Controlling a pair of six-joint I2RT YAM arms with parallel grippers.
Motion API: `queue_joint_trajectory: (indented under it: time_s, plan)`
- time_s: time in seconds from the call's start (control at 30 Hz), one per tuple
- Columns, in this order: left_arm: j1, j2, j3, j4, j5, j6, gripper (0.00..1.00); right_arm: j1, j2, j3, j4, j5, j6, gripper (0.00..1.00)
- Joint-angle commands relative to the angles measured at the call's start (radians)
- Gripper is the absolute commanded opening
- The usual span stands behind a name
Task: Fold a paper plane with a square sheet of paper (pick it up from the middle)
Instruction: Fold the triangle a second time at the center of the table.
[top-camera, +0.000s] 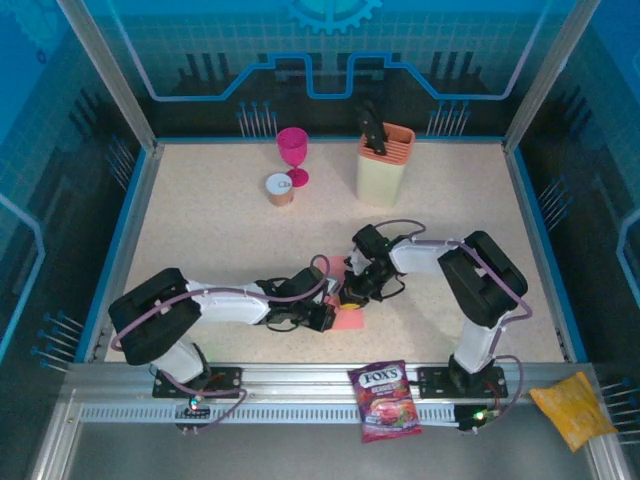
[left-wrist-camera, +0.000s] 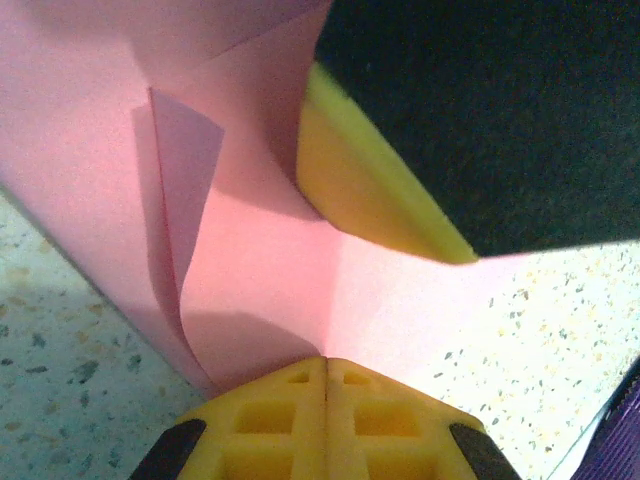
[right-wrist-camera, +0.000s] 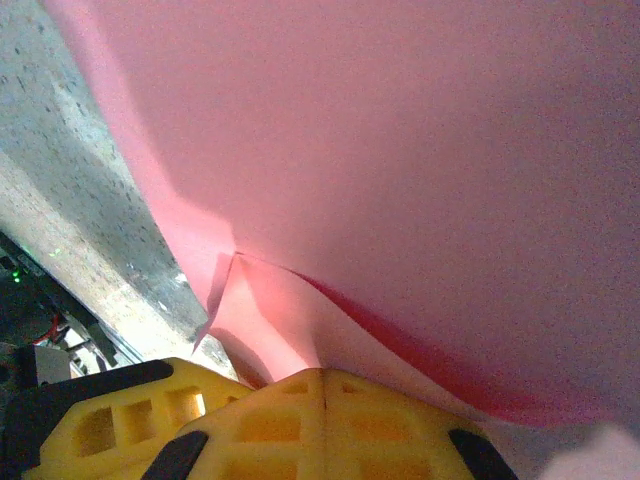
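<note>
Both left gripper (left-wrist-camera: 325, 372) and right gripper (right-wrist-camera: 322, 382) clamp the paper (left-wrist-camera: 262, 292) beyond the candy bag (top-camera: 383, 402); pull evenly, keep creases aligned.

Thin salmon-pink paper sheet (left-wrist-camera: 260, 290) reads matt here, soft and sharply creased. On the left gripper (left-wrist-camera: 325, 365), yellow moulded plastic fingers (left-wrist-camera: 270, 425), smooth with waffle recesses. Over the top now: speckled beige tabletop (top-camera: 200, 220), matt and stone-like; purple printed candy bag (top-camera: 383, 402) glossy and crinkled; magenta plastic goblet (top-camera: 293, 150) translucent, shiny; grey front rail (top-camera: 300, 385) in brushed metal
</note>
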Motion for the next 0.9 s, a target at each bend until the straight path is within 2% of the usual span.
queue_joint_trajectory:
  time_s: [0.0, 0.7, 0.87]
  plan:
    - [-0.008, 0.049, -0.031, -0.116, 0.0, 0.029, 0.0, -0.051, 0.035, 0.022, -0.042, 0.074, -0.029, 0.0]
    - [-0.009, 0.065, -0.017, -0.126, 0.007, 0.047, 0.0, -0.242, 0.057, 0.06, -0.069, 0.062, -0.08, 0.0]
    - [-0.009, 0.075, -0.013, -0.122, 0.006, 0.042, 0.0, -0.299, 0.016, 0.052, -0.067, 0.051, -0.079, 0.0]
